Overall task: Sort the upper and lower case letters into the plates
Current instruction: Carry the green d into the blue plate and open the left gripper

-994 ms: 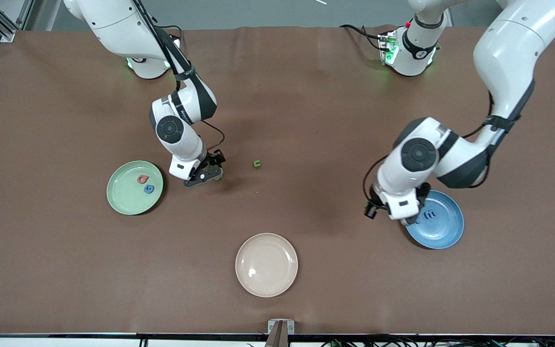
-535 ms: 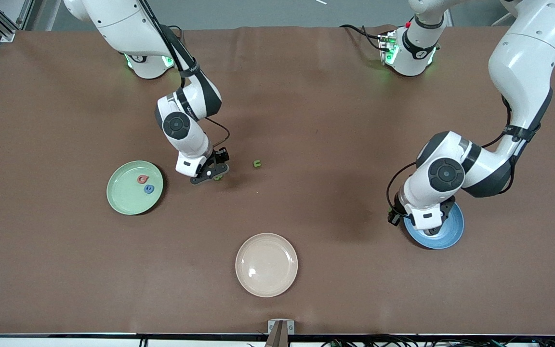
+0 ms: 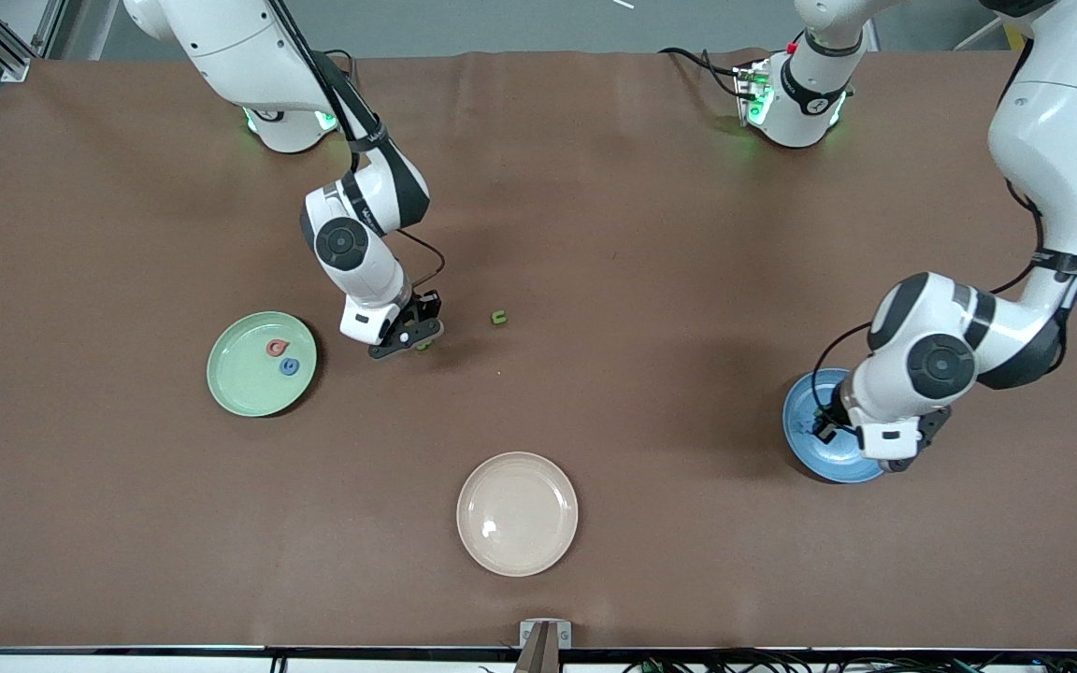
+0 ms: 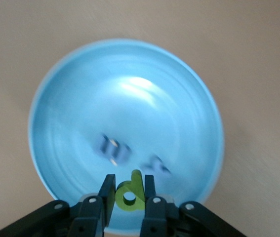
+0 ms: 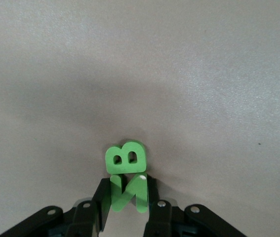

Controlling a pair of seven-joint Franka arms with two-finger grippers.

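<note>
My right gripper (image 3: 417, 340) is down at the table beside the pale green plate (image 3: 239, 388). In the right wrist view it (image 5: 128, 189) is shut on a green N (image 5: 140, 195), which touches a green B (image 5: 125, 157) lying on the table. The green plate holds a pink-red letter (image 3: 276, 348) and a blue letter (image 3: 289, 366). My left gripper (image 4: 129, 182) is shut on a green lower-case letter with a round hole (image 4: 137, 190), over the edge of the blue plate (image 4: 70, 89). Two blurred blue letters (image 4: 112, 148) lie in that plate. A further green letter (image 3: 499, 318) lies mid-table.
A cream-beige plate (image 3: 517, 513) sits near the front edge, midway along the table. The blue plate (image 3: 805, 421) shows in the front view partly under my left wrist, at the left arm's end. Both arm bases stand along the table's back edge.
My left arm swung across the blue plate toward the left arm's end of the table, now covering that side of the plate. My right gripper shifted slightly and stays low at the green letters.
</note>
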